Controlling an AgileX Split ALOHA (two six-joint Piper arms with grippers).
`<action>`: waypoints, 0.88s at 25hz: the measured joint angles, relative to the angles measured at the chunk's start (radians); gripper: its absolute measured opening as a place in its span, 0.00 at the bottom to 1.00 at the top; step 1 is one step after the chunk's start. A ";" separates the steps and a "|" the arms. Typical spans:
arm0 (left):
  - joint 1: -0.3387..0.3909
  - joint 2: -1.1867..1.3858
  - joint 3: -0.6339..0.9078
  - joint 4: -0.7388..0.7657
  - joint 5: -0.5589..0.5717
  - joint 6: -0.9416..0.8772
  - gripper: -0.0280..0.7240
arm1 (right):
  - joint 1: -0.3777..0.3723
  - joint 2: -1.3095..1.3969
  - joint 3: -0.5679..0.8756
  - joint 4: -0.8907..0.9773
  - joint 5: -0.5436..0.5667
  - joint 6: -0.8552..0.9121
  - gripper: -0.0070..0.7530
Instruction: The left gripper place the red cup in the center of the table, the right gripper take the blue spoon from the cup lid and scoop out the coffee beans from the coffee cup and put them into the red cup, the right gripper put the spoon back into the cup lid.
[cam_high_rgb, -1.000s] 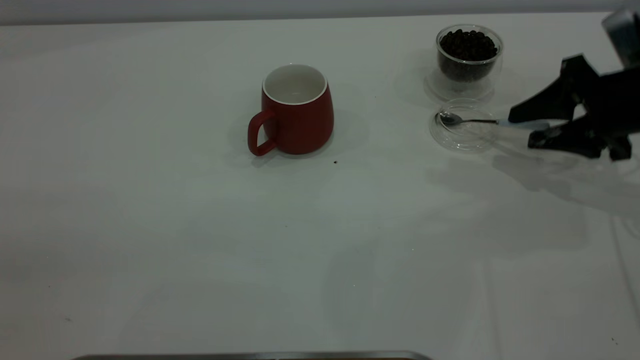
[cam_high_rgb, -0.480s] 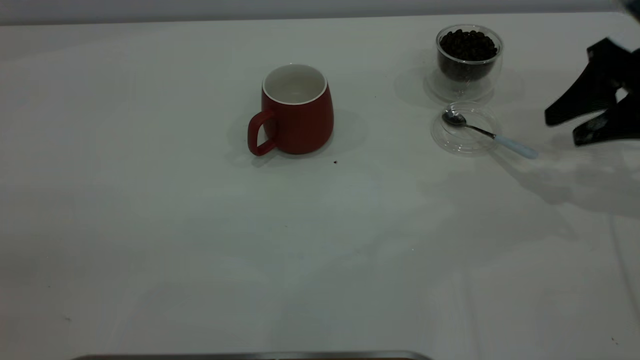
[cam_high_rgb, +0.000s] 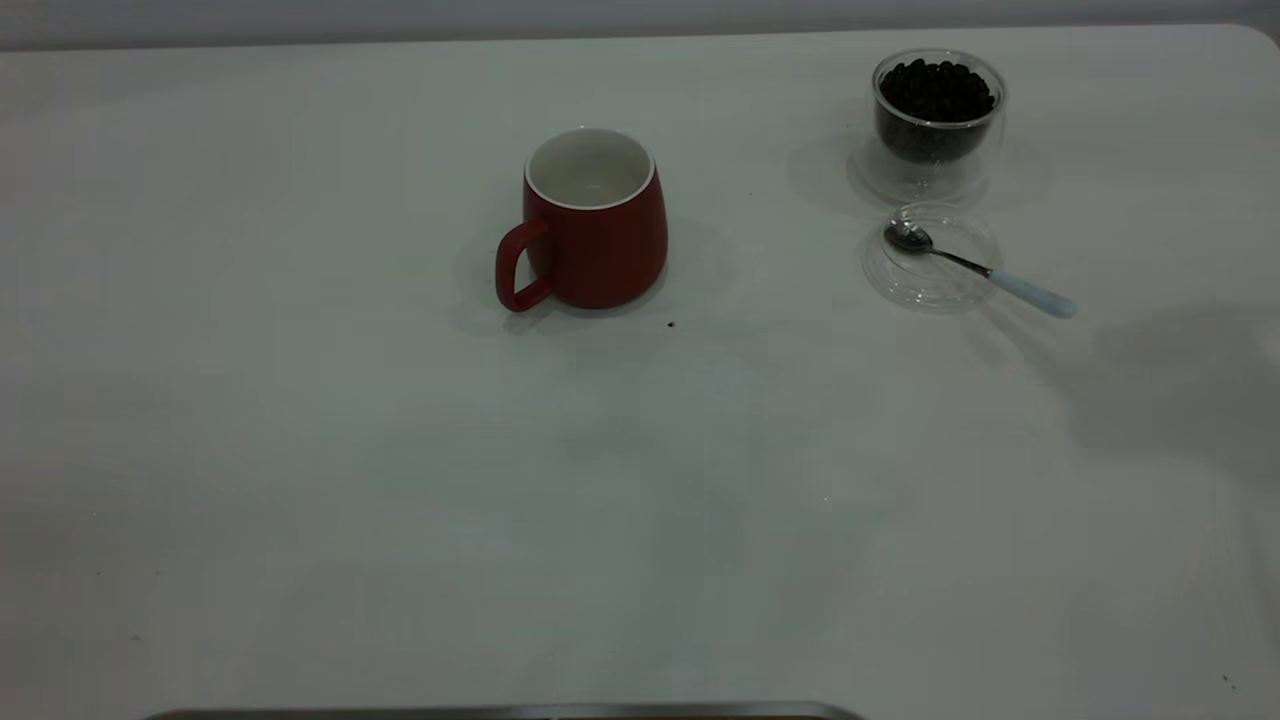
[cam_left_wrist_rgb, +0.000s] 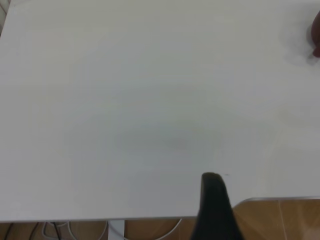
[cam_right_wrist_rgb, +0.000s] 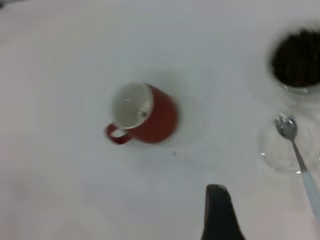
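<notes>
The red cup stands upright near the table's middle, handle to the left, and also shows in the right wrist view. The coffee cup with coffee beans stands at the back right. In front of it lies the cup lid. The blue spoon rests with its bowl in the lid and its handle sticking out over the rim. Neither gripper is in the exterior view. One right gripper finger shows, raised and well away from the spoon, with nothing in it. One left finger hangs over the table edge.
A dark speck lies just in front of the red cup. A metal edge runs along the table's front. The table's rounded corner is at the back right.
My right gripper let go of the spoon handle and drew back to the right, out of the exterior view. The handle swung toward the front and now sticks out over the lid's rim.
</notes>
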 joint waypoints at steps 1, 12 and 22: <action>0.000 0.000 0.000 0.000 0.000 0.000 0.82 | 0.000 -0.096 0.004 -0.061 0.027 0.046 0.70; 0.000 0.000 0.000 0.000 0.000 0.000 0.82 | 0.025 -0.860 0.058 -0.969 0.427 0.883 0.70; 0.000 0.000 0.000 0.000 0.000 0.000 0.82 | 0.110 -1.050 0.409 -1.013 0.320 0.981 0.70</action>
